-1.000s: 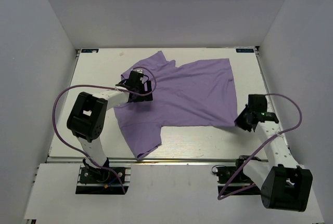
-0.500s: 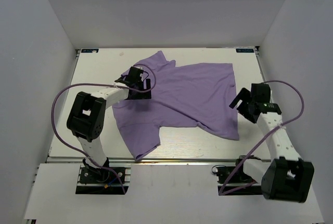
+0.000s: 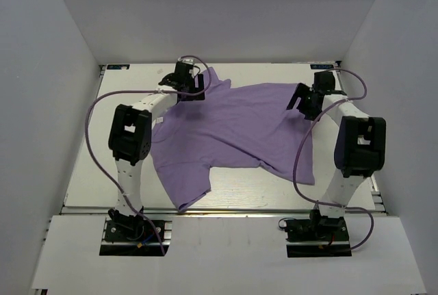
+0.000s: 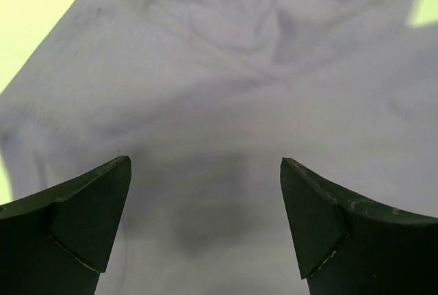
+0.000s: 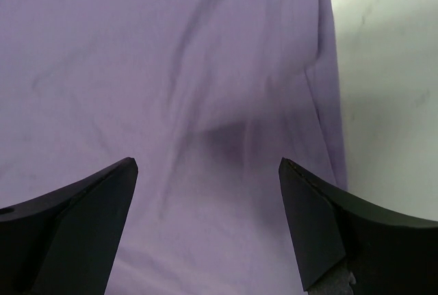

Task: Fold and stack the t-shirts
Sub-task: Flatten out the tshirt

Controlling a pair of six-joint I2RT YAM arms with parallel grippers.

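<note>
One lavender t-shirt (image 3: 239,131) lies spread and rumpled over the middle of the table, with a sleeve (image 3: 188,185) reaching toward the near edge. My left gripper (image 3: 186,88) hovers over the shirt's far left part, open. In the left wrist view the cloth (image 4: 226,90) fills the space under the left gripper (image 4: 205,220), with nothing between the fingers (image 4: 82,220). My right gripper (image 3: 301,102) hangs over the shirt's far right corner, also open. In the right wrist view the shirt's edge (image 5: 328,103) runs just right of the right gripper (image 5: 205,220).
The pale table (image 3: 123,103) is boxed in by white walls on the left, far and right sides. Purple cables (image 3: 92,113) loop off both arms. Bare tabletop (image 5: 390,69) shows right of the shirt's edge, and a strip (image 3: 260,189) lies between shirt and near edge.
The right gripper has opened and let go of the shirt's near right corner, which dropped flat. Both arms have swung away from me to the shirt's far side.
</note>
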